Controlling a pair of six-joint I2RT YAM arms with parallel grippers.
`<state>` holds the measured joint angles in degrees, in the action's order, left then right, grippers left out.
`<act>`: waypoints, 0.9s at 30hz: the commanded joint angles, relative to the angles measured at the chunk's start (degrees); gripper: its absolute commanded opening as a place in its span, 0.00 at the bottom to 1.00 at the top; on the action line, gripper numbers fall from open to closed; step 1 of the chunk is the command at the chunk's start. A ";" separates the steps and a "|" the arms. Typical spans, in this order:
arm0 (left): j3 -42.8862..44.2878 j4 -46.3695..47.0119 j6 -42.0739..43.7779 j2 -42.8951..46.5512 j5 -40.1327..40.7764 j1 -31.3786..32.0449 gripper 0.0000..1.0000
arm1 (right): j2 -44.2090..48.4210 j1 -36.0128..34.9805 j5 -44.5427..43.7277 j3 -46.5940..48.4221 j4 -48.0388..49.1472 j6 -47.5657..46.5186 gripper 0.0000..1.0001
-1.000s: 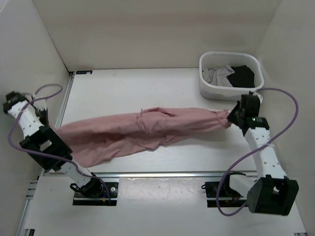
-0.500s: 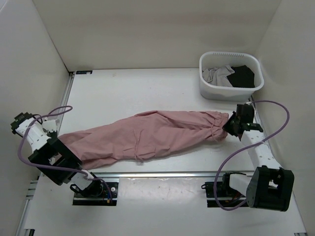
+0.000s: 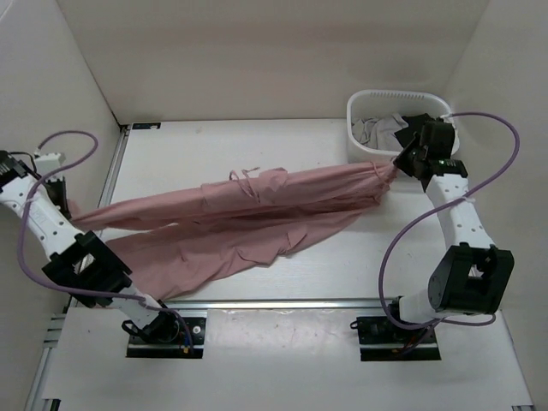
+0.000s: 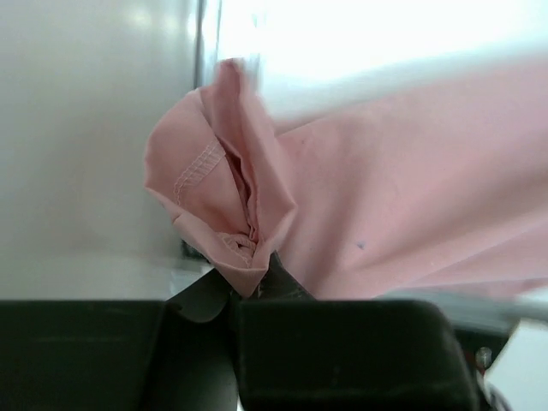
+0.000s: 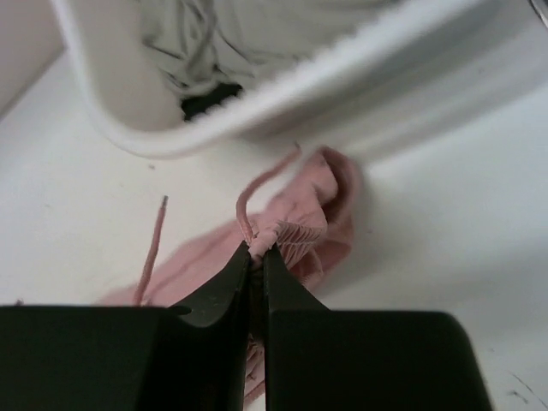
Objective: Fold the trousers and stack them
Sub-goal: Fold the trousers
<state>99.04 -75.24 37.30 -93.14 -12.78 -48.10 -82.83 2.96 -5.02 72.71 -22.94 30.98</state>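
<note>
The dusty-pink trousers [image 3: 248, 214] stretch across the table from left to right, one leg pulled taut and raised, the other leg lying lower toward the front left. My left gripper [image 3: 70, 211] is shut on a leg hem [image 4: 224, 205] at the far left. My right gripper [image 3: 396, 163] is shut on the gathered waist [image 5: 301, 229] next to the basket, with a thin pink drawstring [image 5: 151, 248] hanging beside it.
A white basket [image 3: 370, 154] at the back right holds a grey garment [image 3: 379, 130] and a black garment [image 3: 422, 133]. White walls close in the left, back and right. A metal rail [image 3: 282, 304] runs along the table's front edge.
Both grippers have lifted and the right one has moved back from the front, pulling the trousers taut. The right gripper moved up next to the basket; one leg now hangs apart from the other.
</note>
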 commanded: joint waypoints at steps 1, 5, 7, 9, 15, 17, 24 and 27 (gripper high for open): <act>-11.90 0.62 5.49 7.26 5.82 -1.91 0.14 | 2.31 1.61 -2.90 -7.81 -0.97 -0.57 0.00; -35.87 5.17 8.57 14.38 10.99 -2.44 0.14 | 2.32 2.65 -3.68 -17.39 0.09 2.06 0.00; -41.54 7.82 9.80 15.71 13.64 -3.93 0.14 | 1.62 4.32 -3.16 -20.49 0.70 3.46 0.11; -46.04 10.03 11.48 15.71 16.63 -6.21 0.18 | -0.14 5.92 1.46 -22.08 2.02 2.86 0.67; -43.87 9.51 13.24 14.92 19.89 -9.38 0.72 | -1.99 5.92 9.67 -22.08 5.45 0.13 0.84; -41.31 7.23 14.64 14.92 20.42 -9.38 0.84 | -2.68 5.92 10.29 -22.08 5.45 1.71 0.86; -28.64 3.32 12.62 9.48 14.72 -9.38 0.87 | -10.15 5.05 7.31 -21.30 6.50 9.97 0.91; -33.99 5.19 9.64 6.49 13.57 -6.32 0.87 | -15.25 1.62 6.07 -16.30 6.50 9.97 0.91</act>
<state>68.51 -70.22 48.95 -84.03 3.68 -56.27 -93.89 7.70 1.30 53.25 -17.61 38.46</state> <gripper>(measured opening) 0.869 0.911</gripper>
